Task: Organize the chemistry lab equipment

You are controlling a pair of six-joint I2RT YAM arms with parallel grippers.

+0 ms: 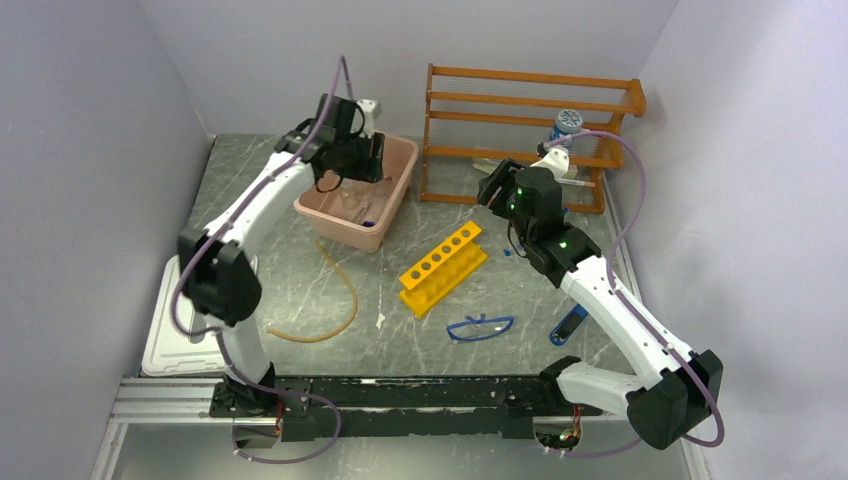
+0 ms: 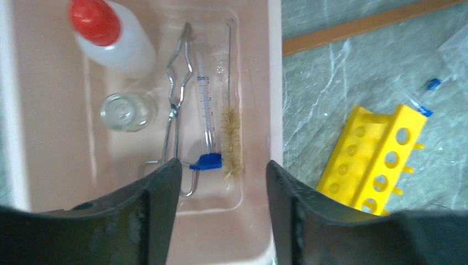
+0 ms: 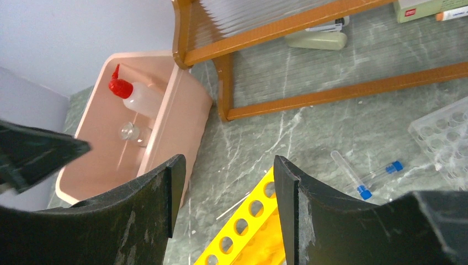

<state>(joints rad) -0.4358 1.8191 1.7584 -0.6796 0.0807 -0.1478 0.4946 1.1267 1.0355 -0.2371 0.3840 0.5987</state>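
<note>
My left gripper (image 2: 223, 176) hangs open above the pink tub (image 2: 274, 83) with nothing between its fingers. On the tub's floor lie the red-capped squeeze bottle (image 2: 118, 41), the tiny clear beaker (image 2: 126, 111), the metal tongs (image 2: 176, 105), a blue-based graduated cylinder (image 2: 207, 118) and a bristle brush (image 2: 232, 118). My right gripper (image 3: 229, 171) is open and empty over the table, above the far end of the yellow holed rack (image 3: 254, 226). Two blue-capped tubes (image 3: 353, 176) lie to its right. On the table lie blue-framed goggles (image 1: 480, 326) and tan tubing (image 1: 335, 300).
The wooden shelf rack (image 1: 530, 130) stands at the back right, with a clear well plate (image 3: 444, 138) on the table before it. The white lid (image 1: 190, 315) lies at the near left. A blue item (image 1: 568, 325) lies beside my right arm.
</note>
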